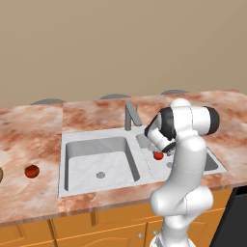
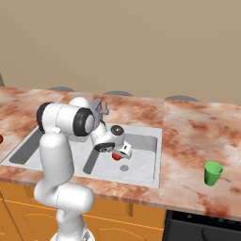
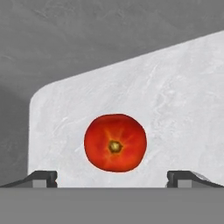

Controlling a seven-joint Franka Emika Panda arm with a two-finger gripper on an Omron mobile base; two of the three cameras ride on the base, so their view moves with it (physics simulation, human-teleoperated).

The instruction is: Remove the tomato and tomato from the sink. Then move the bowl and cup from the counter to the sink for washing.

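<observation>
A bright red tomato [image 3: 115, 142] lies on the floor of the sink's right basin [image 1: 212, 163], also visible from the sides as the tomato [image 1: 157, 155] and the tomato [image 2: 115, 156]. My gripper [image 3: 113, 179] hangs open just above it, one fingertip [image 3: 41, 178] on each side, touching nothing. A darker tomato [image 1: 32, 171] rests on the counter [image 1: 29, 140] left of the sink. A sliver of the tan bowl [image 1: 1, 173] shows at the picture's left border. The green cup [image 2: 213, 172] stands upright on the counter to the right of the sink [image 2: 141, 179].
The grey angular faucet [image 1: 131, 116] rises behind the divider between the basins, close to my bent arm. The left basin [image 1: 100, 159] holds only its drain. Orange cabinets [image 1: 72, 226] run below the counter's front edge. A dark appliance top [image 2: 207, 226] sits lower right.
</observation>
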